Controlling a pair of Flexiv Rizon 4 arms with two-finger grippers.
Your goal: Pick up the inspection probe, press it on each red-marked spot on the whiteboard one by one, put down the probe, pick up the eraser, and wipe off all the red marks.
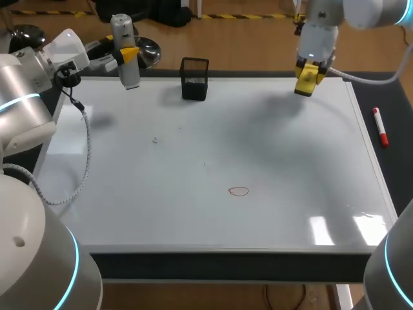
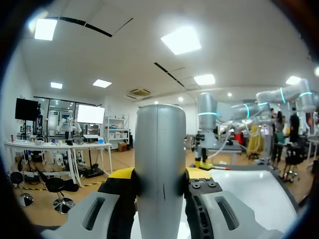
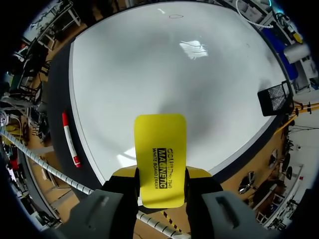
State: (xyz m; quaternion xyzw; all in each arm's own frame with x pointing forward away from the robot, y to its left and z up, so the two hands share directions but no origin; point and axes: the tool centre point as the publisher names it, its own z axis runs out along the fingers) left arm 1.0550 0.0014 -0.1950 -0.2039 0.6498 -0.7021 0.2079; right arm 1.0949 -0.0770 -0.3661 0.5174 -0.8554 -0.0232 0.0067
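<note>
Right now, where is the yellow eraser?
In the head view, the eraser is held in my right arm's fingers above the whiteboard's far right corner, right of the black mesh cup.

The probe I hold looks like smooth, dull grey metal. My eraser is smooth yellow plastic. The whiteboard is white and shiny. The black cup is wire mesh.

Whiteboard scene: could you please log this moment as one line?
left hand shut on probe | right hand shut on eraser | red mark on whiteboard
</note>
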